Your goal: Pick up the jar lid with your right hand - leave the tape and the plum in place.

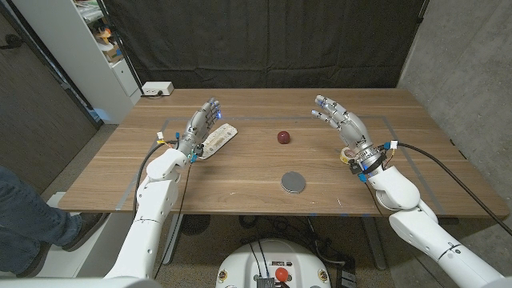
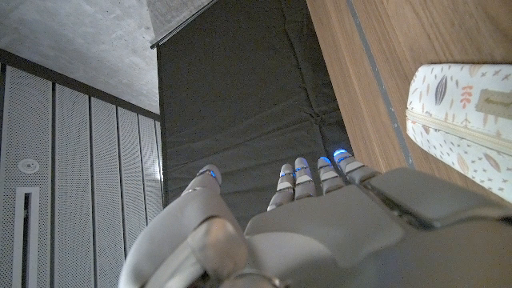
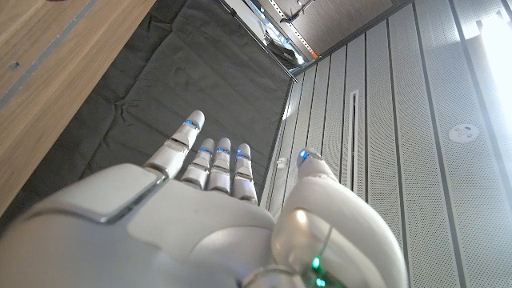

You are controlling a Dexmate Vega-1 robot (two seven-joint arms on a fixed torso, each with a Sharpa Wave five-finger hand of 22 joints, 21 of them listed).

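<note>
1. Tape (image 1: pixel 350 152): partly hidden behind right hand (image 1: pixel 342 122), much of the ring visible by the wrist.
2. Patterned pouch (image 1: pixel 218 140): partly covered by left hand (image 1: pixel 200 126) in head view; cut off by frame edge in left wrist view.
3. Person's leg (image 1: pixel 24 220): cut off at picture edge.

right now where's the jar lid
In the head view the jar lid lies flat near the table's front edge, about mid-table, in front of the plum and to the left of the right hand.
</note>
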